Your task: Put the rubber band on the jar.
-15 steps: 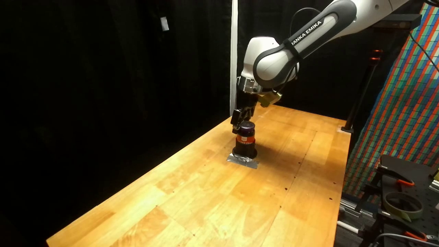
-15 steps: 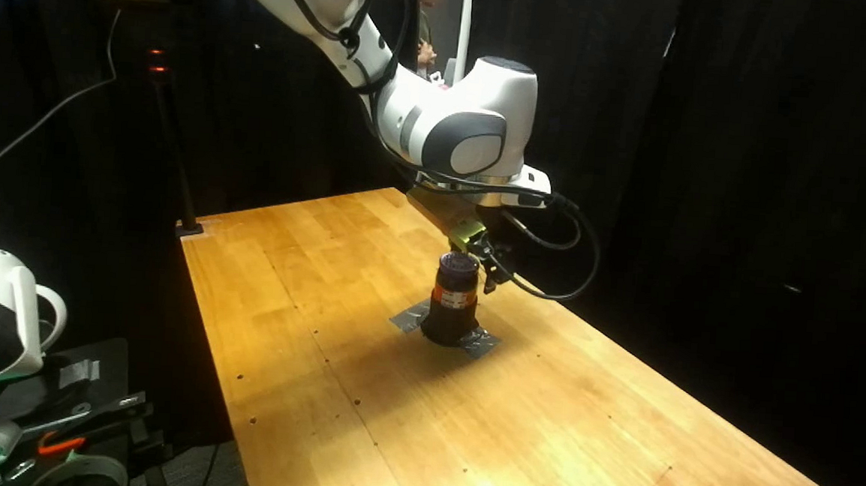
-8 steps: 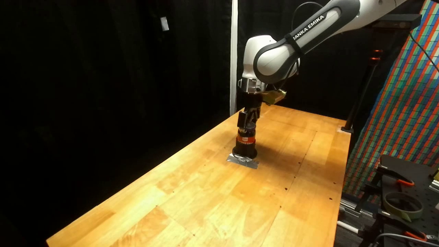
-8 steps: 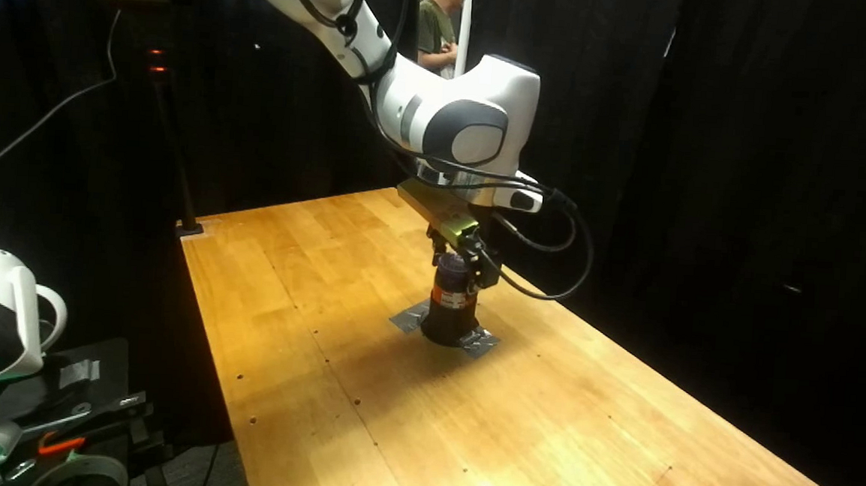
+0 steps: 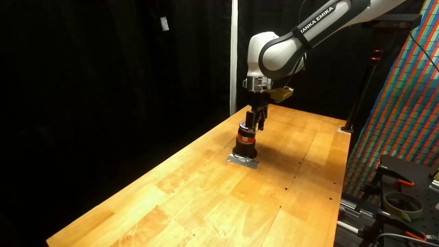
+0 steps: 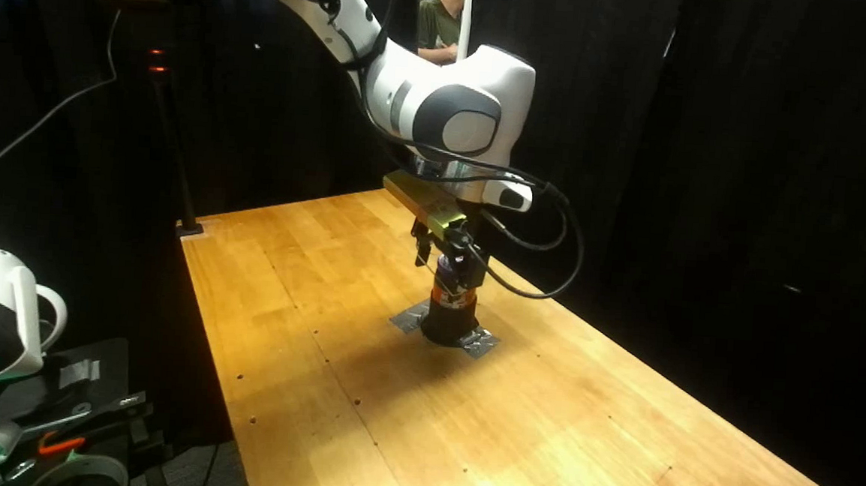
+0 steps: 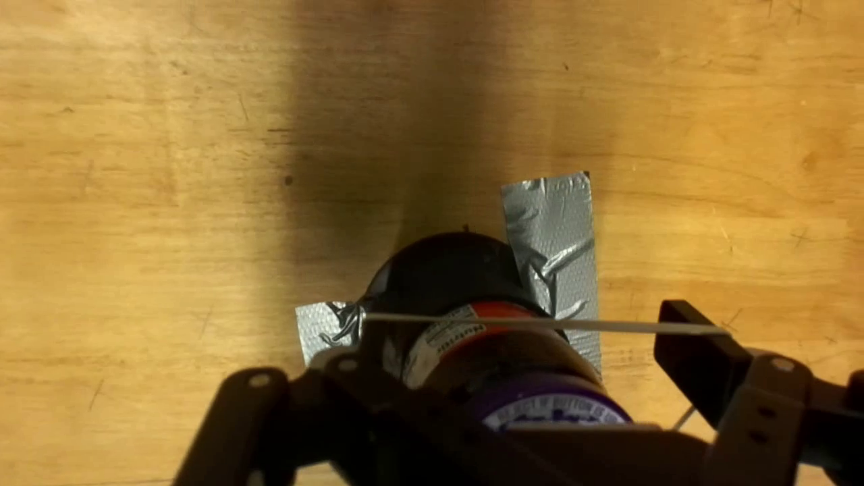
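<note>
The jar (image 5: 246, 139) stands upright in a black holder (image 5: 245, 151) on the table. It has an amber-brown body, an orange label and a purple lid (image 7: 533, 395), partly hidden by a finger in the wrist view. My gripper (image 6: 446, 274) points down at the jar's top; in the wrist view (image 7: 526, 325) its fingers stand wide apart. The pale rubber band (image 7: 513, 323) is stretched between the fingers. Its front strand crosses before the jar's label, and it also shows as a thin line in an exterior view (image 6: 437, 277). I cannot tell whether it encircles the jar.
Silver tape (image 7: 557, 236) fixes the holder to the wooden table (image 5: 212, 199). A thin black post (image 5: 360, 92) stands at a far table corner. A cart with a tape roll (image 5: 403, 205) stands beside the table. Black cables (image 6: 578, 259) loop from the wrist.
The gripper has swung from tilted to nearly upright and shifted across the jar's top, right in one exterior view, left in the other. The band's strand now shows across the jar's front. The jar stayed put.
</note>
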Robot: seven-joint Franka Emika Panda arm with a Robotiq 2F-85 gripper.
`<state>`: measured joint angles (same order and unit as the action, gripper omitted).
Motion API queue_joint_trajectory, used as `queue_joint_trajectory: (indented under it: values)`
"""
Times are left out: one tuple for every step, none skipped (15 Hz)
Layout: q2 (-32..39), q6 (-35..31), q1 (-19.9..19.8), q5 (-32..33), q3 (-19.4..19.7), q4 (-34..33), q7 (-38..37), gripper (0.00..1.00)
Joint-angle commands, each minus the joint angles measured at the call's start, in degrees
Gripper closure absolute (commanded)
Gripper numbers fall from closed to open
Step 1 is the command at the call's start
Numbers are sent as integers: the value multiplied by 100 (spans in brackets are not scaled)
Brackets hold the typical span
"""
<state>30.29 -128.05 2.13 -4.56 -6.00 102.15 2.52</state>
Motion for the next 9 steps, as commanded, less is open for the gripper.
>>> queue_joint_trajectory:
  values:
    - [-370, -74, -85, -254, -55, 582, 228, 0]
    - [-407, -247, -74, -259, -39, 699, 213, 0]
    - [-446, -394, -75, -275, -40, 808, 225, 0]
    - [-514, -654, -64, -265, -33, 964, 220, 25]
    - [-589, -902, -59, -244, -34, 1124, 243, 27]
    - [-688, -1145, -75, -269, -57, 1302, 280, 34]
    - [-767, -1368, -82, -269, -70, 1458, 314, 42]
    - [-910, -1652, -108, -312, -108, 1687, 377, 51]
    - [-1000, -1850, -114, -320, -125, 1850, 415, 57]
